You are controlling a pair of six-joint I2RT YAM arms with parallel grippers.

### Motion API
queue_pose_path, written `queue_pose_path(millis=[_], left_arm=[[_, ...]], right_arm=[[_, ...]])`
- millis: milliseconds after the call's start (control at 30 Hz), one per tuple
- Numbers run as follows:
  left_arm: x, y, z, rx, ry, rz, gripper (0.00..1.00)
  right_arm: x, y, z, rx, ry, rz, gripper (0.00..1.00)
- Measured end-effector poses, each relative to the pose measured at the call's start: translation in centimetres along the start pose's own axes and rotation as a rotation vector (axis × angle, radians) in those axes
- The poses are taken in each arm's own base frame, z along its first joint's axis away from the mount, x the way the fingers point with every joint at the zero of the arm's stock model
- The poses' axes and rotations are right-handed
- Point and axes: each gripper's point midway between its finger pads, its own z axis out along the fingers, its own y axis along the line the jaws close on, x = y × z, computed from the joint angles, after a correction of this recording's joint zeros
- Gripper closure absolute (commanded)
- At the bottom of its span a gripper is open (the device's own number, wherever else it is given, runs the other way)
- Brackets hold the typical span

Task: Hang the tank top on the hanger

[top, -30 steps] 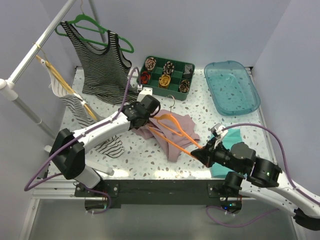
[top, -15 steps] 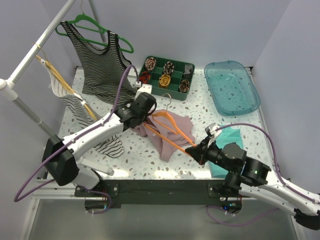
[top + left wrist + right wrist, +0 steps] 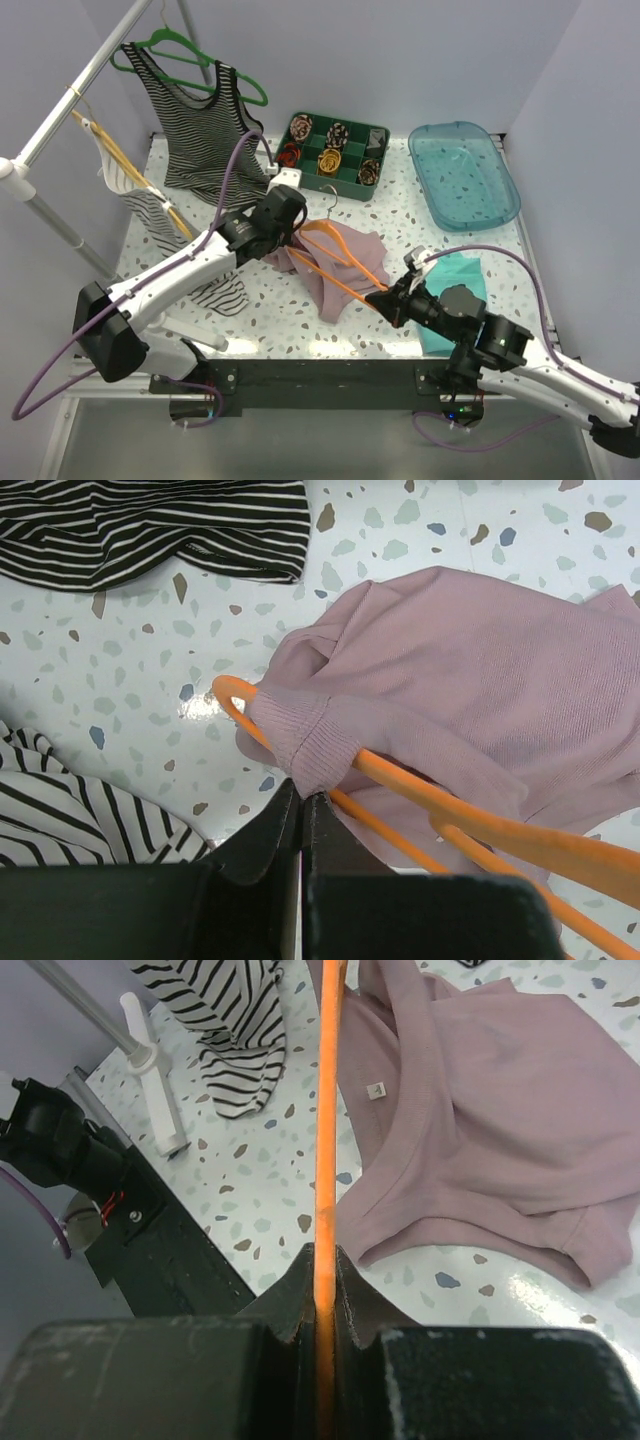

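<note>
Left fingers [image 3: 255, 845] pinch the strap of the top [image 3: 480, 670], looped over one tip of the hanger [image 3: 400, 780], whose long axis runs back to the right fingers [image 3: 285, 1295] clamped on it.

The top external camera hangs high behind the arm bases, which sit at 6 o'clock, and looks steeply down across the whole desk [image 3: 410, 205] to the back wall at 12 o'clock. It is far enough off to take in the clothes rail [image 3: 90, 75] at 10 o'clock.

The left wrist camera sits close over the desk, with its own jaws at 6 o'clock. The right wrist camera also rides low and looks out along its jaws toward the desk's near left edge.

All three views share the tank top [image 3: 345, 265] and the hanger [image 3: 340, 280].
</note>
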Motion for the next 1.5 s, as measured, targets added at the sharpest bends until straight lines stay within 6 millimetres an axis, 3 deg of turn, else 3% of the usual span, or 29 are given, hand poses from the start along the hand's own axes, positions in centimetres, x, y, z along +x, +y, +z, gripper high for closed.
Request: queue_pose_path(millis=[167,400,700,933,1133,1267,1400,1500], left_arm=[[0.0,0.0,-0.2,0.004,0.003,0.000,0.98],[0.0,-0.6,-0.4,0.039,0.005,0.004,0.97],[-0.2,-0.6,-0.5,0.036,-0.004,0.002,0.94],[-0.6,-0.7,-0.4,0.040,-0.023,0.008,0.79],[-2.4,-1.4,-0.6,0.079,-0.097,-0.018,0.62],[-3.2,-2.1,-0.7,0.116,-0.137,-0.033,0.59],[-3.1,-3.0,-1.4,0.204,-0.173,-0.027,0.46],[-2.5,-3.7,-2.6,0.304,-0.205,-0.018,0.41]], right_arm=[[1.4,0.0,1.1,-0.025,0.001,0.000,1.00],[1.4,-0.2,1.9,-0.033,-0.043,-0.016,1.00],[2.8,-0.7,3.6,-0.037,-0.058,-0.031,1.00],[3.1,-1.1,3.9,-0.028,-0.081,-0.028,1.00],[4.1,-1.7,4.3,-0.013,-0.074,-0.029,1.00],[4.6,-2.2,4.6,0.007,-0.061,-0.032,1.00],[4.4,-2.2,4.6,0.011,-0.069,-0.030,1.00],[4.5,-2.2,4.6,0.011,-0.068,-0.030,1.00]])
